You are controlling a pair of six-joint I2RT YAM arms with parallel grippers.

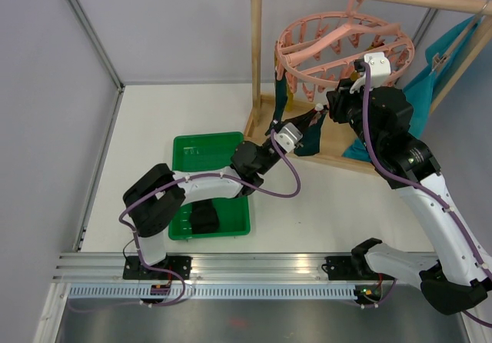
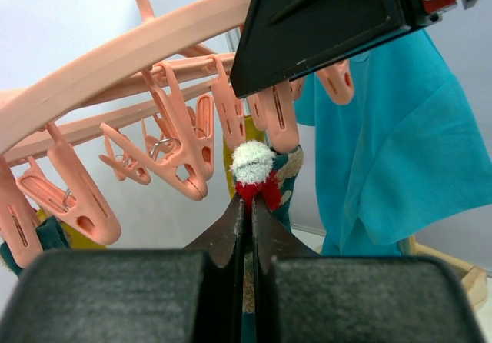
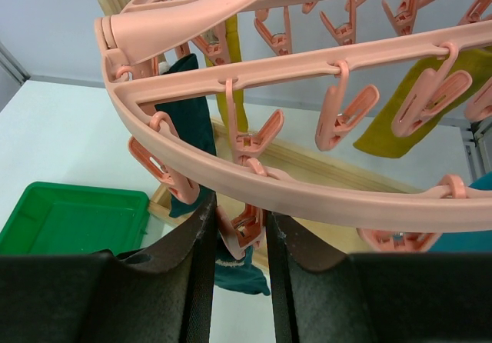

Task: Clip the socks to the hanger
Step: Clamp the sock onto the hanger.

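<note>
Left fingers (image 2: 221, 239), pressed together, pinch the red-and-white sock (image 2: 254, 175); right fingers (image 3: 198, 243) squeeze a hanger peg (image 3: 241, 228).

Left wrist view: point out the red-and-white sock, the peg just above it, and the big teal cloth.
red-and-white sock (image 2: 253, 164), left wrist view, on its white fluffy end.
peg (image 2: 278, 121), left wrist view, on its pink body.
teal cloth (image 2: 400, 151), left wrist view, mid hanging fabric.

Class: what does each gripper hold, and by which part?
Left gripper pinches the red-and-white patterned fabric sock just under its fluffy white tip. Right gripper squeezes a pink plastic clip peg on the round hanger, across its sides.
</note>
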